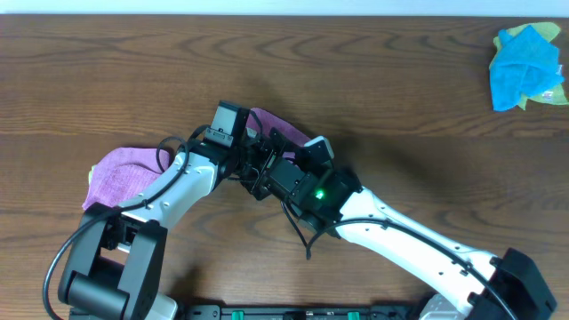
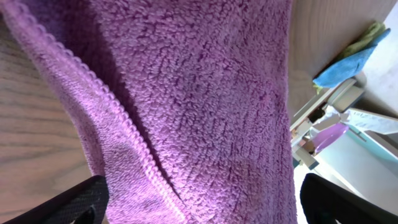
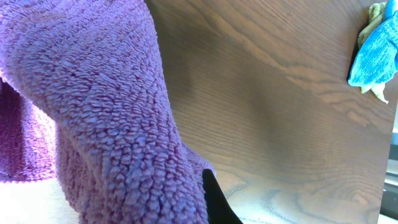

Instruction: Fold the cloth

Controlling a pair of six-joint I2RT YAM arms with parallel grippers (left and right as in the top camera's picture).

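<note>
One purple cloth (image 1: 124,173) lies on the table at the left and another lies under both grippers, with a corner showing behind them (image 1: 274,121). My left gripper (image 1: 242,147) is over the cloth at the middle. In the left wrist view the cloth (image 2: 205,112) fills the space between the two wide-apart fingers (image 2: 202,202), its stitched hem in sight. My right gripper (image 1: 267,160) meets it from the right. In the right wrist view a raised fold of cloth (image 3: 106,124) presses against the one visible dark finger (image 3: 202,199).
A bright blue cloth (image 1: 524,64) on a yellow-green cloth (image 1: 549,94) lies at the far right corner of the wooden table (image 1: 400,98). The pile also shows in the left wrist view (image 2: 345,65) and the right wrist view (image 3: 373,56). The arms meet near the middle.
</note>
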